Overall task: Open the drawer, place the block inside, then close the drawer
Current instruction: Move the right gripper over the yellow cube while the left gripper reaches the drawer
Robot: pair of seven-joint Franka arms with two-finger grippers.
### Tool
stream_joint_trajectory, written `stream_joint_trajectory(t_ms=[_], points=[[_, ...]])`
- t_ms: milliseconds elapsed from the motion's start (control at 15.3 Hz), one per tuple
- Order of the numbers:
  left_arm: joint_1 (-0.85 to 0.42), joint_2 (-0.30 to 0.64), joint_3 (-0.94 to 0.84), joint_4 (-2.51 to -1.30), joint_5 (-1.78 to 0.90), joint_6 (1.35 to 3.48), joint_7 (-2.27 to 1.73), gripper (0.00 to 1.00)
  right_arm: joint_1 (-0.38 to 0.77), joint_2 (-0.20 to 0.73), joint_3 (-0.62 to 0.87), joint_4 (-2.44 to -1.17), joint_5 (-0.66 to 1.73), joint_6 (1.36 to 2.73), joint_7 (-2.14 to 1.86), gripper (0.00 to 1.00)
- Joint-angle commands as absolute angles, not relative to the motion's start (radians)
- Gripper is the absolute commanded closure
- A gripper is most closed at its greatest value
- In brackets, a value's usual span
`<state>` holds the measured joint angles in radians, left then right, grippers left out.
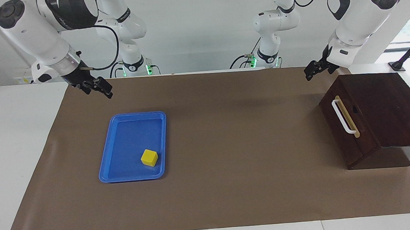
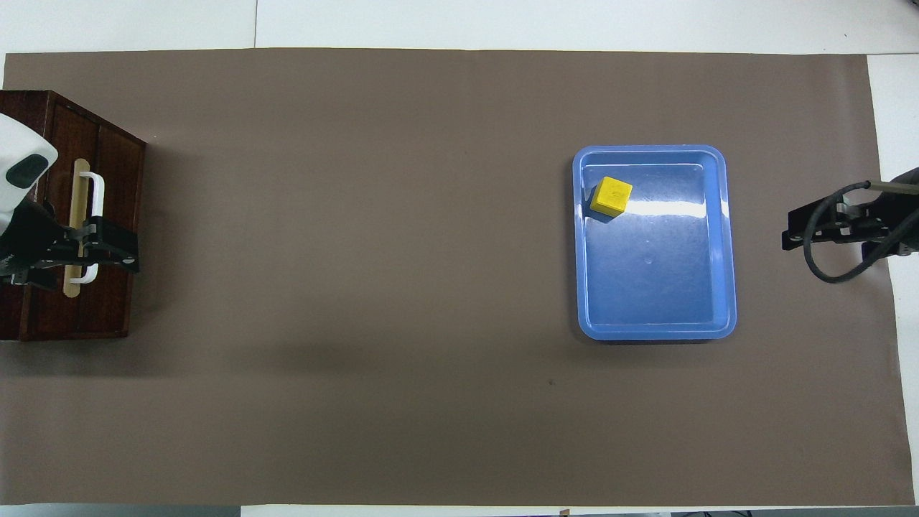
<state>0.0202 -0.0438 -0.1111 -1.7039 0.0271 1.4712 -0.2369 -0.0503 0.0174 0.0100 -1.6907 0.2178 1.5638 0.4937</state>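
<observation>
The drawer (image 1: 360, 130) of the dark brown wooden box is closed, at the left arm's end of the table; its white bar handle (image 1: 344, 118) faces the middle of the table. The yellow block (image 1: 149, 157) lies in the blue tray (image 1: 120, 134), in the corner farther from the robots and toward the left arm's end. My left gripper (image 1: 311, 71) hangs in the air over the drawer's front (image 2: 115, 187), apart from the handle (image 2: 97, 194). My right gripper (image 1: 102, 87) hangs over the mat beside the tray (image 2: 650, 301), empty. The block (image 2: 611, 196) shows from above too.
A brown mat (image 1: 228, 145) covers most of the white table. The wooden box stands on the mat's edge at the left arm's end. The tray lies toward the right arm's end.
</observation>
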Motion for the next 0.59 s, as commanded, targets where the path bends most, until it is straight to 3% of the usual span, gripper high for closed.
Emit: stream_joint_trajectory(t_ms=[0, 261, 522], points=[[0.032, -0.071, -0.107, -1.71, 0.014, 1.465, -0.233, 0.0, -0.09, 0.096, 0.017, -1.706, 0.389, 1.667, 0.771, 0.0], [0.023, -0.064, -0.107, -1.793, 0.073, 1.748, -0.216, 0.0, -0.089, 0.175, 0.017, -1.764, 0.604, 1.892, 1.128, 0.0], [0.012, 0.043, -0.109, -1.867, 0.219, 1.931, -0.206, 0.0, -0.078, 0.176, 0.017, -1.881, 0.782, 2.054, 1.23, 0.0]])
